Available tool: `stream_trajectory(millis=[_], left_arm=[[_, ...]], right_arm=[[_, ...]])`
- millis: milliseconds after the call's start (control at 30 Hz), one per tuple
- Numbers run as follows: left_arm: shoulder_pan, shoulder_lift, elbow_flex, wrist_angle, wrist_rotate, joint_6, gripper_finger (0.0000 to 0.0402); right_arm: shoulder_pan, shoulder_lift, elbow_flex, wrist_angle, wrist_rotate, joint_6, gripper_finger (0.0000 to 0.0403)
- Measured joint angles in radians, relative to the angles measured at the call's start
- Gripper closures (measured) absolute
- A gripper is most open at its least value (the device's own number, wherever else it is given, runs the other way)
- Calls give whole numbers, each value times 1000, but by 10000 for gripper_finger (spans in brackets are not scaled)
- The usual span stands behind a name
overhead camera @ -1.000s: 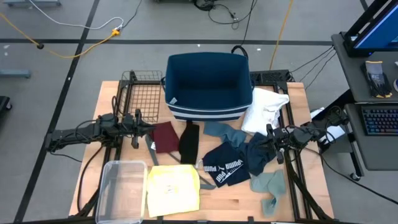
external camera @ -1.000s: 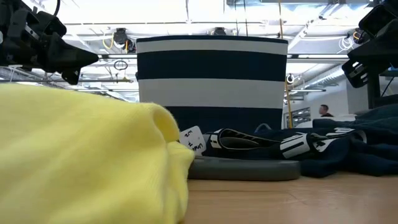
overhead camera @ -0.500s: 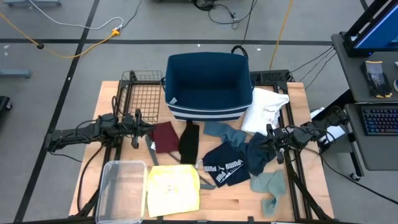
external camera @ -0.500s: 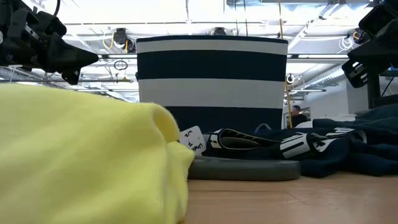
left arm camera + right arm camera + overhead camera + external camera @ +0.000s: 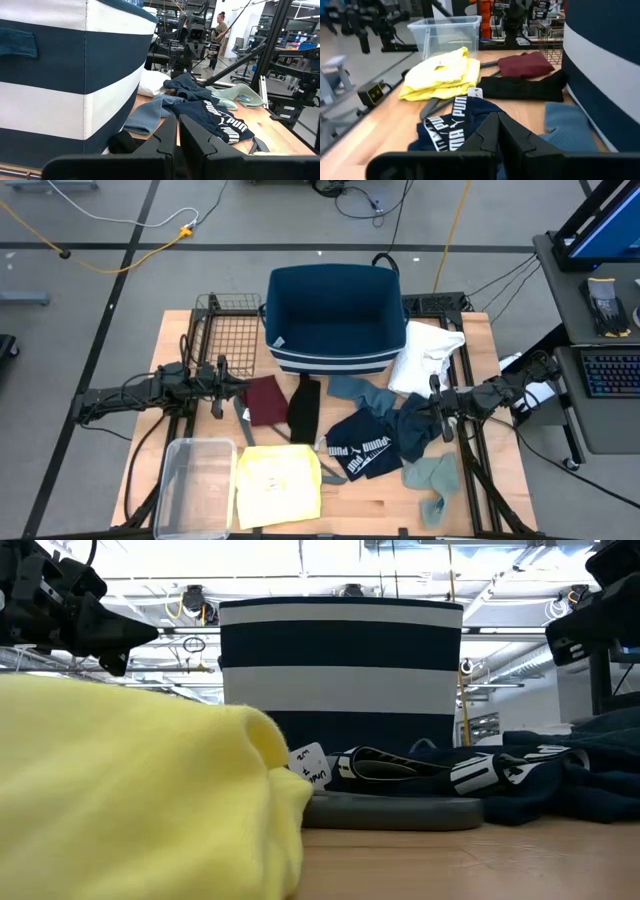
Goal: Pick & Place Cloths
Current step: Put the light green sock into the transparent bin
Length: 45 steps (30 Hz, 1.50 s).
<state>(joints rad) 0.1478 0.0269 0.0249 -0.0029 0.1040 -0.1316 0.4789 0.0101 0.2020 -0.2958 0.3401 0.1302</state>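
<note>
With both my left pincer [image 5: 222, 374] and right pincer [image 5: 435, 402] closed and empty, the loose cloths [image 5: 362, 442] lie scattered before the navy-and-white striped fabric bin [image 5: 335, 320], where overlapping garments risk lifting together.

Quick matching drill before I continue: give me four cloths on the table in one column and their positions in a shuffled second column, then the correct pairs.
Things:
1. yellow T-shirt
2. white shirt
3. maroon piece
4. navy white-lettered fabric

Places:
A. against the right side of the navy striped bin
B. just ahead of the left pincer, beside the black piece
C. at the table's near edge, beside the clear plastic tub
D. mid-table, between the black piece and the right pincer

Pairs: 1-C, 2-A, 3-B, 4-D
</note>
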Motion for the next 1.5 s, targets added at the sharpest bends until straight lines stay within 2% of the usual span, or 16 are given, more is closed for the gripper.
stream_trajectory(millis=[100,200,300,467,567,867,967,1267,1500], left_arm=[[0,0,0,0,0,0,380],[0,0,0,1,0,0,380],[0,0,0,3,0,0,380],[0,0,0,4,0,0,380],[0,0,0,4,0,0,380],[0,0,0,5,0,0,380],[0,0,0,5,0,0,380],[0,0,0,6,0,0,380],[0,0,0,6,-9,0,380]], right_arm=[[0,0,0,15,-1,-85,399],[0,0,0,44,-3,-82,399],[0,0,0,80,-4,42,399],[0,0,0,194,-2,358,399],[0,1,0,277,23,431,399],[0,1,0,528,26,326,399],[0,1,0,534,30,256,399],[0,8,0,571,24,250,399],[1,153,19,565,-86,249,402]])
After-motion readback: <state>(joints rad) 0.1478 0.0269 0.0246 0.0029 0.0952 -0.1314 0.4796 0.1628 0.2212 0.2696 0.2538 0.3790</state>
